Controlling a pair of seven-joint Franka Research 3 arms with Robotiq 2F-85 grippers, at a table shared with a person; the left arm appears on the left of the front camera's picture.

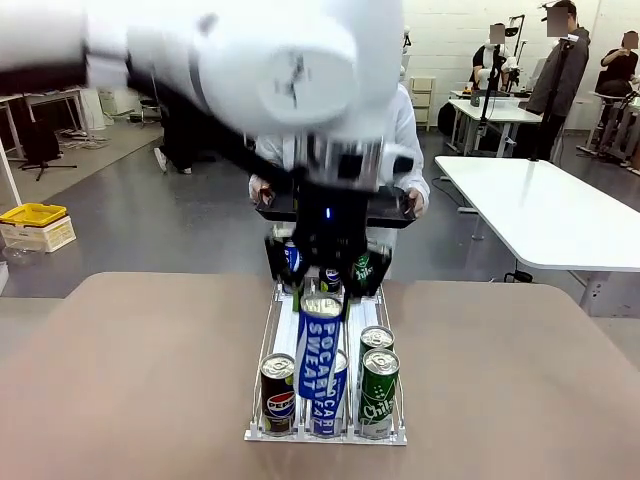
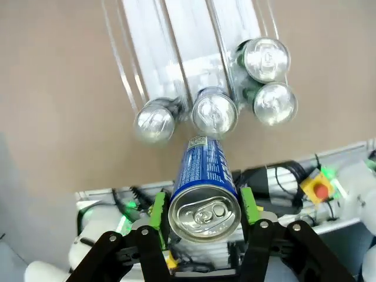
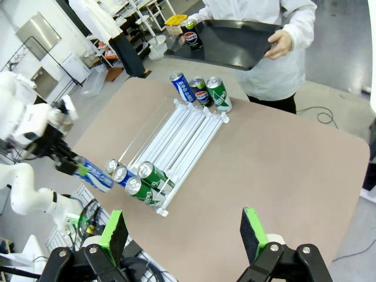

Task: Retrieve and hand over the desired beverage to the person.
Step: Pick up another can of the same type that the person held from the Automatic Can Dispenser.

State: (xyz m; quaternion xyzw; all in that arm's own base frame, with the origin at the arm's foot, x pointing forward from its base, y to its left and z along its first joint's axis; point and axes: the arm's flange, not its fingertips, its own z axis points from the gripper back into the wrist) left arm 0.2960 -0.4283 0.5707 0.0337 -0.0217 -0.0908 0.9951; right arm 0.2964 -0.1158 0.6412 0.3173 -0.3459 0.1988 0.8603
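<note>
Left gripper (image 2: 204,210) is clamping the Pocari Sweat can (image 2: 202,167) above the rack (image 2: 182,47), so you're looking about halfway; standing it at the far end of the rack is waiting.

Blue Pocari Sweat can (image 1: 321,352) tilted, aloft; white-jacketed person (image 3: 282,76) opposite

Nine cans are counted in all: three blue Pocari Sweat cans (image 3: 183,87), three Pepsi cans (image 1: 278,392) and three green cans (image 1: 379,385). Four are lined up at the near end of the single clear rack (image 3: 188,126), three are stood at its far end, one, the held Pocari Sweat can (image 1: 321,350), is gripped above the near end, and one Pepsi is carried on the single black tray (image 3: 235,38). One person (image 3: 276,70) is counted at the far side of the table (image 1: 520,380).
</note>
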